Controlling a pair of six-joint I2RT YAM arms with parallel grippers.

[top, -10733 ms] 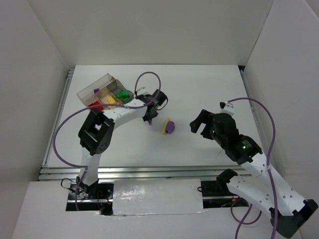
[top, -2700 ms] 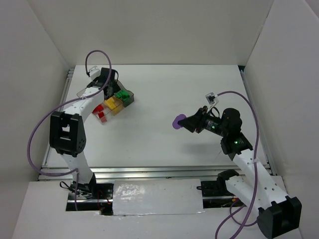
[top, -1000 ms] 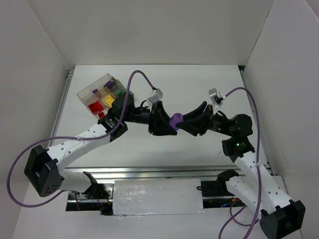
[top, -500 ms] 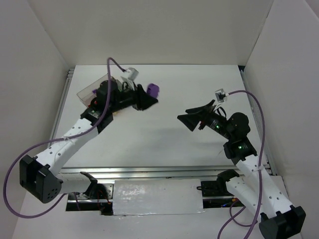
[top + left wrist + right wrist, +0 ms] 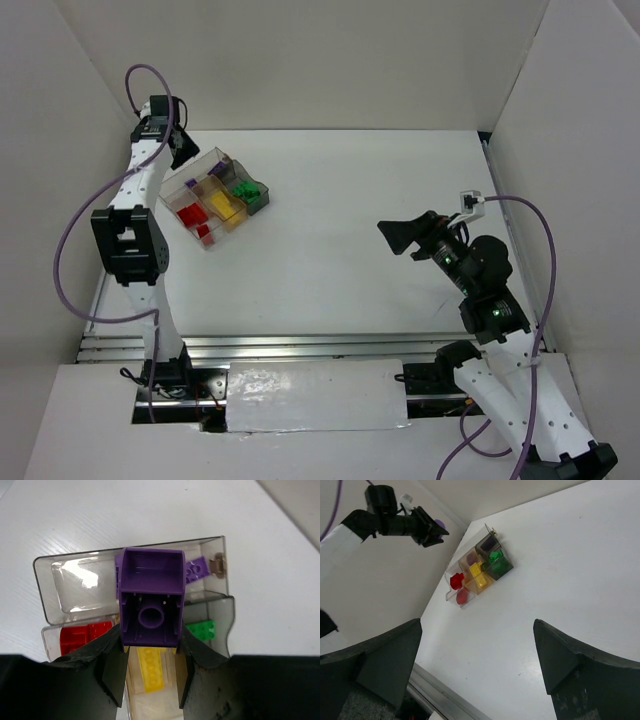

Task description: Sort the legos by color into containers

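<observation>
**Left gripper** (image 5: 150, 636): pressed onto a purple hollow plastic brick (image 5: 150, 602), one finger on each side. The brick's open underside and round inner tube face the wrist camera. In the top view this gripper hangs over the far-left corner of the white surface (image 5: 330, 285), at about 11 o'clock from the clear plastic compartment tray (image 5: 180, 186) and not touching it. In the wrist view the held brick lines up over the tray's far compartments. How high it is above them cannot be told.

**Tray:** sits toward 10 o'clock on the surface.
- Red bricks (image 5: 190, 213) lie in the compartments at its 7 o'clock end.
- Yellow bricks (image 5: 226, 206) lie in the middle.
- Green bricks (image 5: 243, 188) lie in the smoky compartment at its 3 o'clock end.
- A flat purple piece (image 5: 198, 570) lies in a smoky far compartment.

**Right gripper** (image 5: 402, 236): fingers spread wide with nothing between them. It is raised at about 3 o'clock on the surface, well apart from the tray.
</observation>
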